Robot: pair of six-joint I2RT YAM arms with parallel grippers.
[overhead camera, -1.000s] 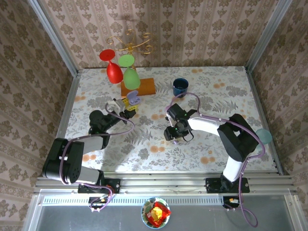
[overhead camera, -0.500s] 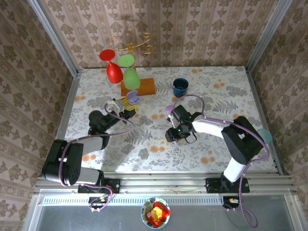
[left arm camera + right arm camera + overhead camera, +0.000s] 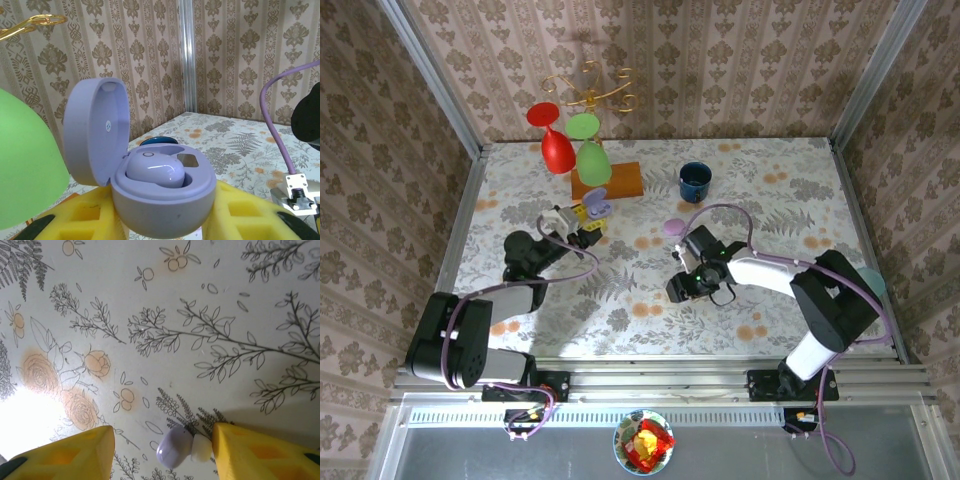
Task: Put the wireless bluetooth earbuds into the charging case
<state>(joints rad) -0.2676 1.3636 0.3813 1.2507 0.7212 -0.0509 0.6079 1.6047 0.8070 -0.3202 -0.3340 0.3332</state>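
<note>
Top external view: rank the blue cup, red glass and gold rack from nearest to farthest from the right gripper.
1. Blue cup, straight behind the right gripper.
2. Red glass, back left.
3. Gold rack, against the back wall.

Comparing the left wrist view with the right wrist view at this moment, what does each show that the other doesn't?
Left wrist: the left gripper clamps an open lavender charging case, with one earbud seated inside and the slot beside it looking empty; a green glass fills the left edge.
Right wrist: the right gripper has its jaws apart over a loose earbud lying on the floral tablecloth, close to one finger.
Both: yellow fingers and that same tablecloth.
</note>
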